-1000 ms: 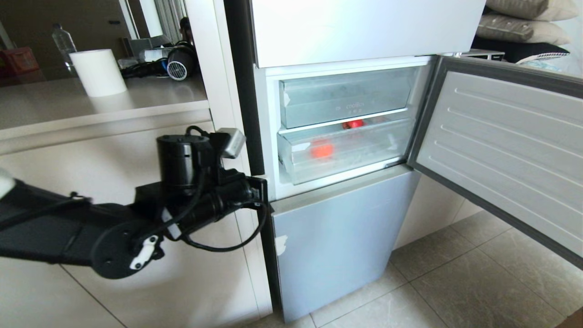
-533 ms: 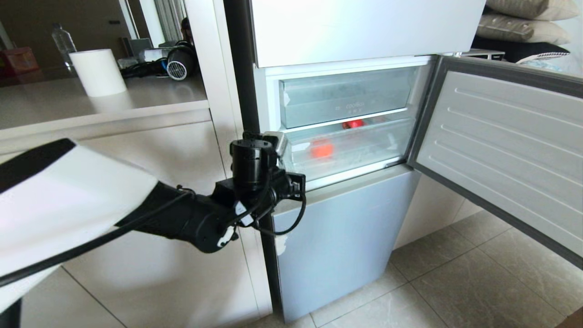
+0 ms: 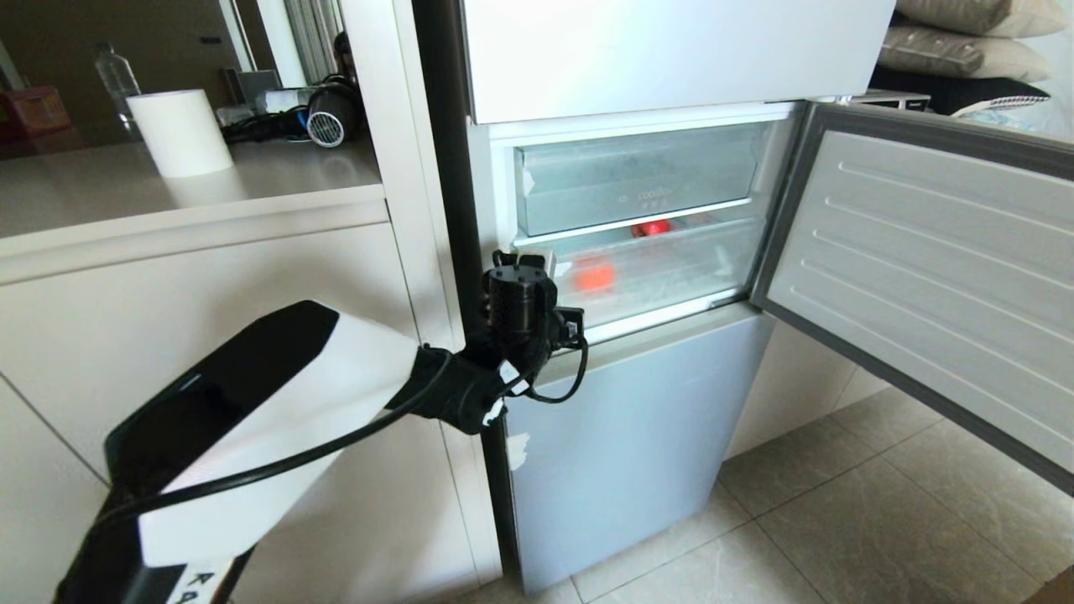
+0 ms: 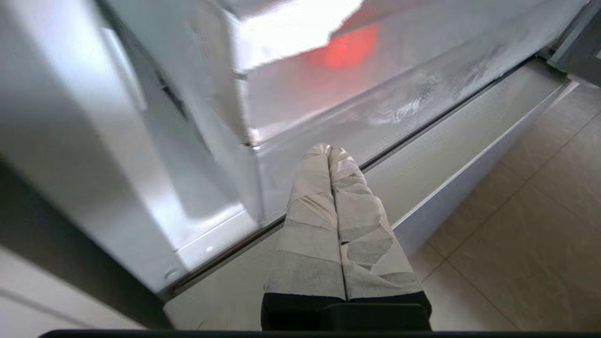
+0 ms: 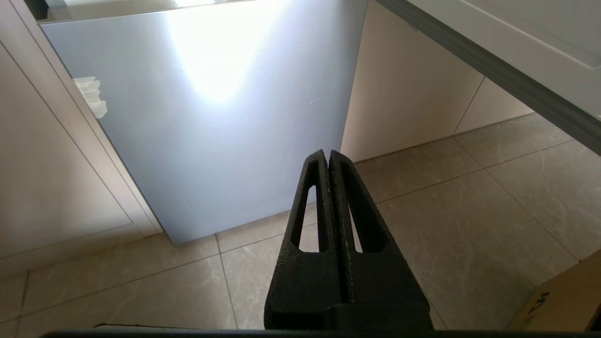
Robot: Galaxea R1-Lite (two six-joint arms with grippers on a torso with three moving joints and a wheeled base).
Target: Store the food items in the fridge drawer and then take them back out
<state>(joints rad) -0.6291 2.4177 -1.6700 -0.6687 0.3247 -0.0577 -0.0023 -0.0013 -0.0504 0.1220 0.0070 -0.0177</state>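
- The fridge drawer point(image 3: 646, 281) is sticking out a little on the lower level of the open compartment, under the shorter clear bin point(image 3: 638, 176), and the red fruit point(image 3: 592, 273) is lying inside it toward its left half, showing as a red blur behind the frosted front.
- I am holding the left gripper point(image 4: 328, 152) at the drawer's left front corner, its taped fingers point(image 4: 312, 188) pressed together and empty, the tips just at the foot of the frosted front above the ledge of the lower door point(image 3: 621, 436).
- As I am reading it, the fruit is stored and the step in hand is getting the drawer shut. To do that well I am planning to press the closed tips against the drawer front, then push it straight in along the runners; pushing at one corner may skew the drawer, so I am favouring a slow push.
- The right gripper point(image 5: 328, 159) is hanging parked low, fingers shut on nothing, pointing at the lower door and the floor tiles point(image 5: 469, 211).
- Leftmost in the room, the surface point(image 3: 168, 197) is carrying a white paper roll point(image 3: 180, 132), a bottle point(image 3: 117, 80) and a hair dryer point(image 3: 331, 113); the fridge is standing in the middle; its door point(image 3: 931, 268) is swinging wide on the right, with cushions point(image 3: 965, 38) beyond.
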